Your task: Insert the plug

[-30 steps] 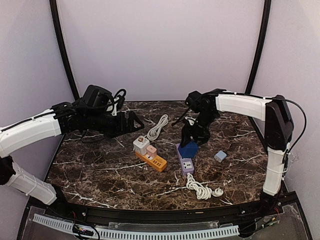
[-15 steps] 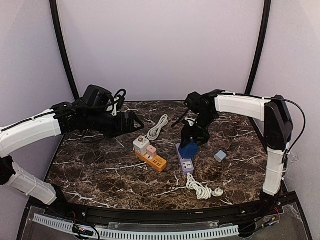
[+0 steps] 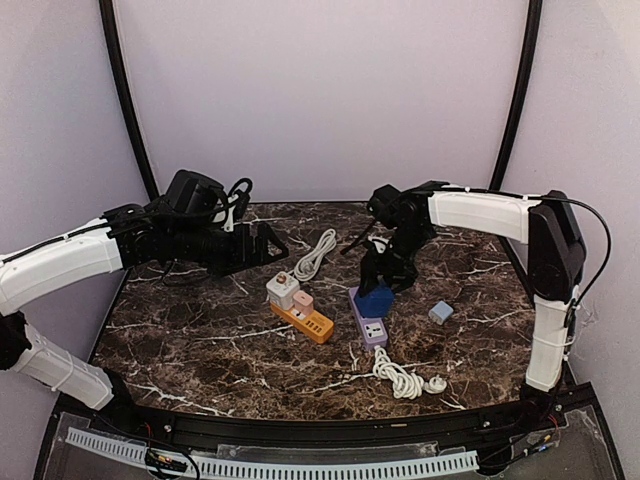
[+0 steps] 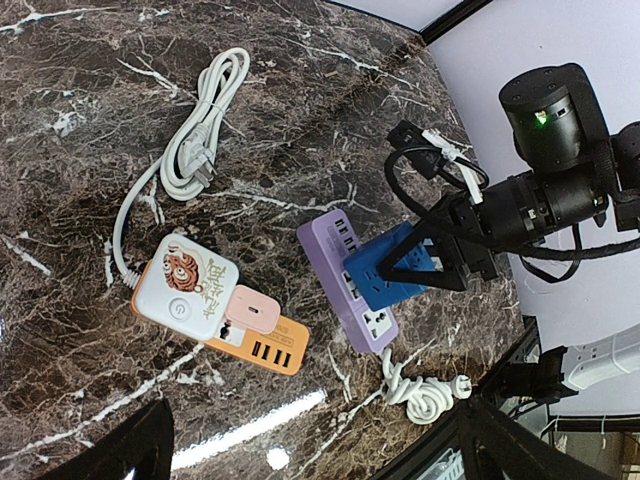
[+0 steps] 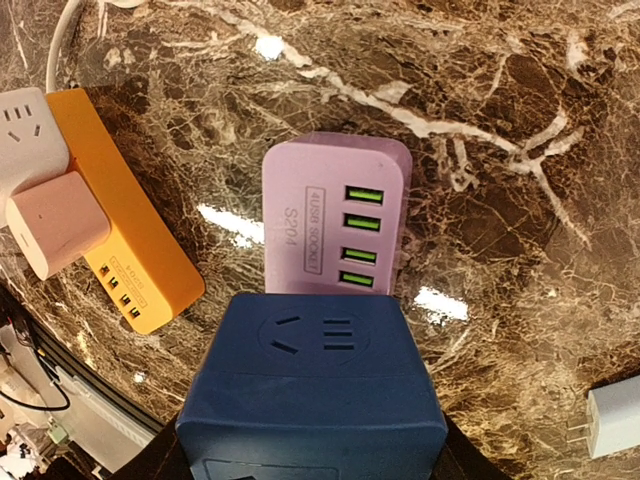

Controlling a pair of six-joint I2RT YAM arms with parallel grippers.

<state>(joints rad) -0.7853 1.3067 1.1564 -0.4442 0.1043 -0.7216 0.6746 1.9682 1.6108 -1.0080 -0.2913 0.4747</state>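
— Any lettering to read here?
— One label, on the top face of the purple power strip. It sits just ahead of the blue adapter gripped in the right claw. In a frame it says "4USB SOCKET", the last letter unclear, with "S204" alongside, beside the USB ports.
— Anything else?
— A power symbol on the round button of the white adapter, off to that claw's left.

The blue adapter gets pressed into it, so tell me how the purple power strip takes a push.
The purple power strip looks like rigid plastic lying flat, so it probably won't flex or tip. Nothing clamps it and the marble table is glossy, so a sideways push could slide it. Its coiled cord looks slack, likely little restraint.
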